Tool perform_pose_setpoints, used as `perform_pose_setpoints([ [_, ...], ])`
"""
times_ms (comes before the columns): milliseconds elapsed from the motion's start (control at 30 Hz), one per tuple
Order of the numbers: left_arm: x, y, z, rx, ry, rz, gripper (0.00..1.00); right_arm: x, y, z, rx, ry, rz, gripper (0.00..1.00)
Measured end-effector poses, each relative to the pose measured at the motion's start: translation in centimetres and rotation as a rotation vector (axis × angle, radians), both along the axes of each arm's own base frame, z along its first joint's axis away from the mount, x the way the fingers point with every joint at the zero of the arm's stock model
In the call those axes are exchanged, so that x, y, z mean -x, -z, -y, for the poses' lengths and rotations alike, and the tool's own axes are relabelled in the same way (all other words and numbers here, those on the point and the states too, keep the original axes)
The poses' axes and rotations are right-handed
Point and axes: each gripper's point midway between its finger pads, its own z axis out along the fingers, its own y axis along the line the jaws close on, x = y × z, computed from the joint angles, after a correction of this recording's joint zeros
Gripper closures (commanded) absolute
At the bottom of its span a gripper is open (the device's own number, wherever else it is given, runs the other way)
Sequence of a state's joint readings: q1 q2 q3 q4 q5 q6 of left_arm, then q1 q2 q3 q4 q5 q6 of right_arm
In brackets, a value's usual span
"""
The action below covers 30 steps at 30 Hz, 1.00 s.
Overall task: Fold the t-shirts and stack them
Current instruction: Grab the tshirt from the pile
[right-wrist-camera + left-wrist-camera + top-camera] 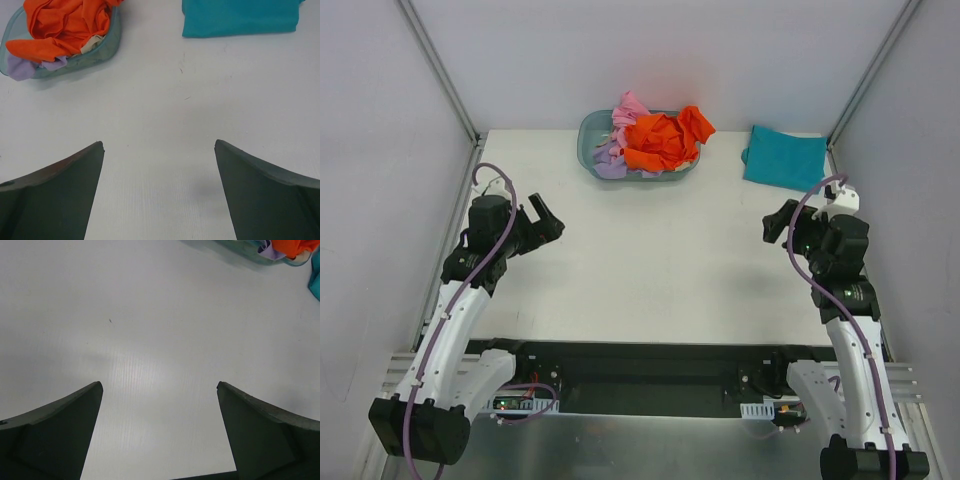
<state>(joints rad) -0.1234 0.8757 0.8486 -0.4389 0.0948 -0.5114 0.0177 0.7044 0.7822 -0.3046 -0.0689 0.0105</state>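
Orange t-shirt [660,140] tangles inside the tub [586,137]; our left end effector [550,218] and right end effector [773,225], both wide, could snag pink t-shirt [630,105] too.

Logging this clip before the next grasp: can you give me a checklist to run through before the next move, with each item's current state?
1. Left gripper: jaws open, nothing between them: ok.
2. Right gripper: jaws open, nothing between them: ok.
3. Orange t-shirt on top of the pile in the oval tub, uncovered: ok.
4. Orange t-shirt free of the pink t-shirt and lavender t-shirt under it: cannot tell.
5. Teal t-shirt folded flat at the far right corner of the table, apart from the tub: ok.
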Motion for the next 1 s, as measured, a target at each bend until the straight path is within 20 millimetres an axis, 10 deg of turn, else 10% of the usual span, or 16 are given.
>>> perform_pose_setpoints([
  [500, -2.3, -2.3, 2.3, 0.032, 0.086, -0.002, 0.01, 0.5, 0.9, -0.2, -0.003, -0.013, -0.066, 0.03],
  [1000, -19.0, -4.5, 14.3, 0.006, 0.387, 0.051, 0.01, 0.5, 2.7, -0.9, 0.026, -0.085, -0.157, 0.03],
])
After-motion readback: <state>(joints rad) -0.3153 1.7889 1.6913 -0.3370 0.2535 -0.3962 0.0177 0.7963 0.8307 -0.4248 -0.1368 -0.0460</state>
